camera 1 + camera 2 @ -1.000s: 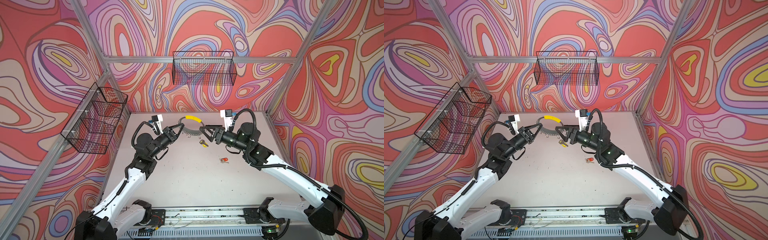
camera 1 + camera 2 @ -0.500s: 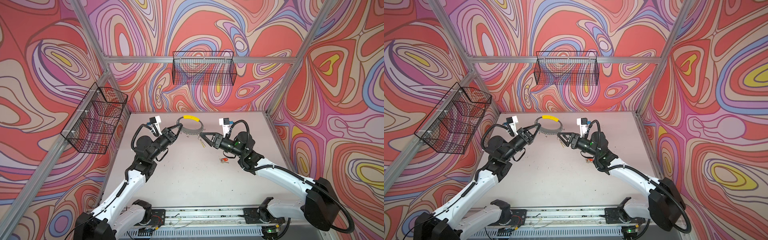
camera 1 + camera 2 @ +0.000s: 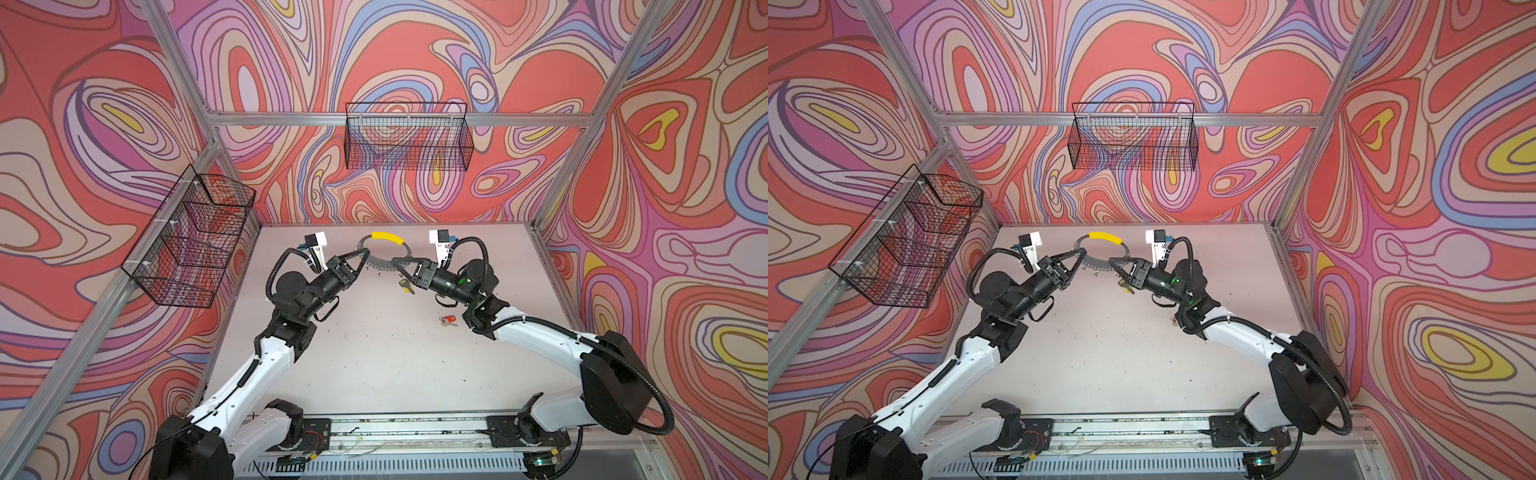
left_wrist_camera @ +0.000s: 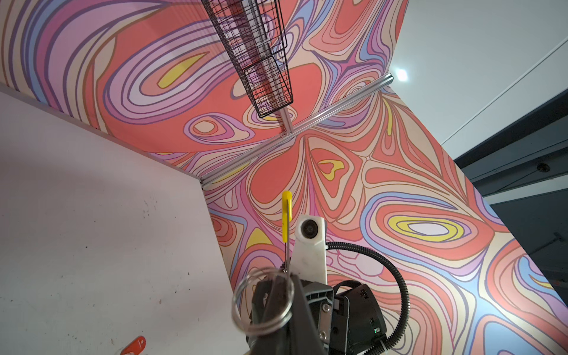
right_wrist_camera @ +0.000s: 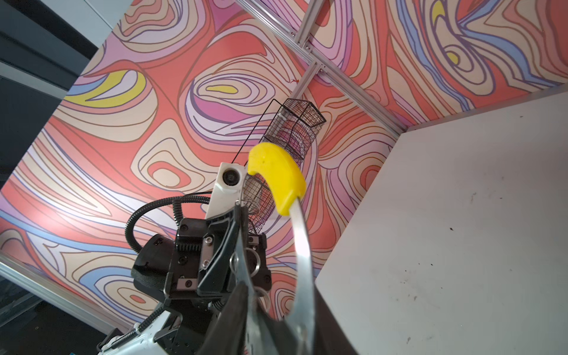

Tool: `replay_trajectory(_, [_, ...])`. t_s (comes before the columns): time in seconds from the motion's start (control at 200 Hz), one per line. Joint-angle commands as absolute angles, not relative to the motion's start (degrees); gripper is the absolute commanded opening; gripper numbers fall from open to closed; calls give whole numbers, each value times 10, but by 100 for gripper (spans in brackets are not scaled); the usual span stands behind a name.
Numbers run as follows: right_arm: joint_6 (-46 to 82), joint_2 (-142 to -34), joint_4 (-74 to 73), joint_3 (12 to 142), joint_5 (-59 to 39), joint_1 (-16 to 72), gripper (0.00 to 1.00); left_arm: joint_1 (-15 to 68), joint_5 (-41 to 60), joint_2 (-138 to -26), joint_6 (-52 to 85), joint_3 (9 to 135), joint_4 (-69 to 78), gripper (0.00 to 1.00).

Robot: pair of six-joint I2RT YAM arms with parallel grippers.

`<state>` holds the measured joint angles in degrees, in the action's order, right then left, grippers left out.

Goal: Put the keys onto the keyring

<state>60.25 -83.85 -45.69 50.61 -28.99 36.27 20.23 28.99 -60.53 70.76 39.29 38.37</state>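
- My left gripper (image 3: 367,252) is clenched on the large flat grey keyring with its yellow arc segment (image 3: 387,237); it bites the rim on its own side, just below one end of the yellow arc
- My right gripper (image 3: 394,261) has its jaws drawn close about the opposite, lower part of the rim; I cannot tell whether they actually pinch it; the ring spans the gap between my two grippers
- From the left wrist I see the keyring edge-on; a small wire split ring (image 4: 235,302) sits right in front of the right gripper's fingers
- The small silver key with the yellow oval plastic tag (image 3: 406,286) hangs in the air, just beneath the right gripper's fingers
- The silver key with the red oval tag (image 3: 448,320) lies on the table nearer to me, beside that arm's wrist; it is well apart from both grippers' tips
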Motion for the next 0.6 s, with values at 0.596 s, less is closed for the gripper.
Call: replay_trajectory(0.596, [719,-848,-618,513,-337,346,0,208,351,-616,668,426,333,29])
